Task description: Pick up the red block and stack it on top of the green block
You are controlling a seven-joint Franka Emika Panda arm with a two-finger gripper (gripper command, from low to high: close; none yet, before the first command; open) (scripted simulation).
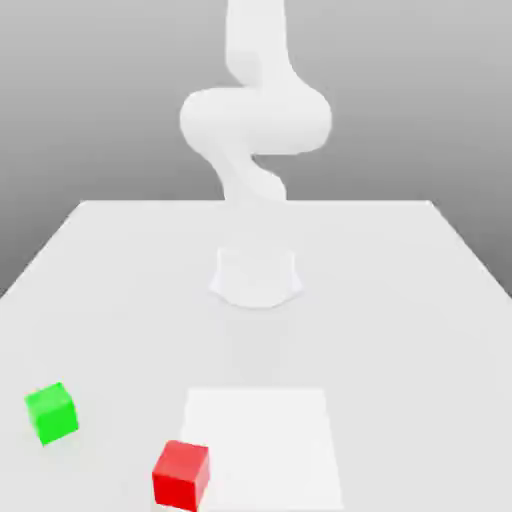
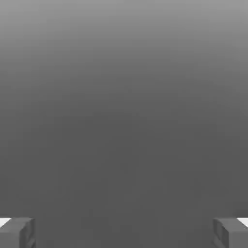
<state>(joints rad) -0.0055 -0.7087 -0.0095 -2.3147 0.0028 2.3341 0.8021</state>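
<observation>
The gripper has its fingers spread wide with a gap between them, as the hand view shows. How they lie to the red block I can't fix exactly, so I measure from the foot of the arm: with twelve o'clock at the top of the exterior view, the block lies near seven o'clock, well apart from that foot and out towards the camera. It looks like a cube (no long axis to match), though it sits slightly turned, so the fingers would probably need a small twist to close on opposite faces.

The only arm here must, I judge, reach outward and point the hand down before anything else. The green block lies between nine and ten o'clock from the red one, well apart and also turned; it sits off the line from the arm's foot to the red block, so I doubt it hinders the grasp. A pale square patch on the table lies towards two o'clock, just beside the red block.
</observation>
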